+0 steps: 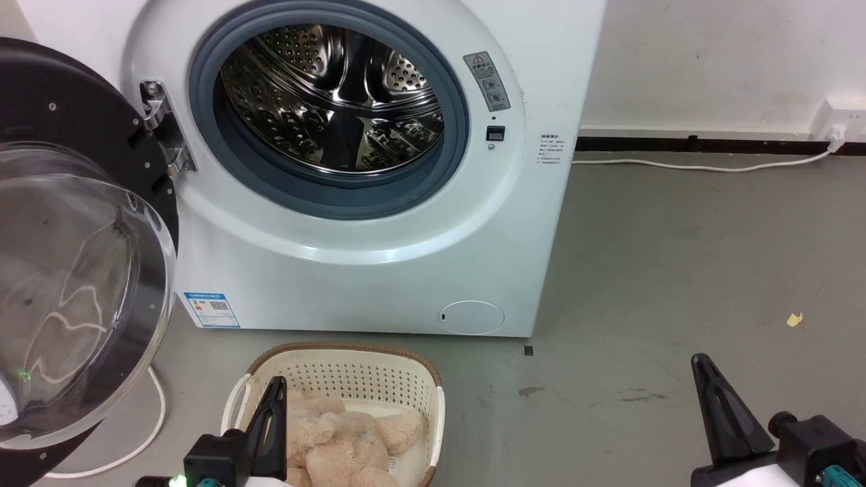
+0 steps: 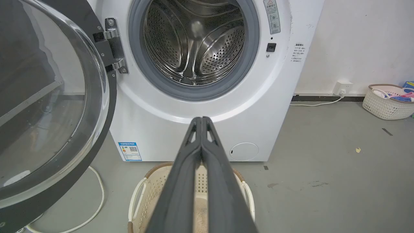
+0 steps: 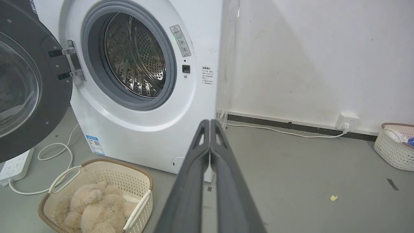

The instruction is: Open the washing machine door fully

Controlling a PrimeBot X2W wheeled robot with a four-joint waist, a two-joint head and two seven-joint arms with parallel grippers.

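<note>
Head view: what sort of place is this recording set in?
Probably a laundry corner of a plain utility or test room: a washer with its door swung open, a basket holding a plush toy before it, and a bare grey floor.

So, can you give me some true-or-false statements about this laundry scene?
1. The washing machine door hangs swung open on its left-side hinge. True.
2. The left gripper grips the door's rim. False: it is shut on nothing, apart from the door, near the laundry basket.
3. A beige plush toy lies in the basket. True.
4. The steel drum is full of clothes. False: it looks empty.
5. The right gripper is wide open. False: its fingers are pressed together.
</note>
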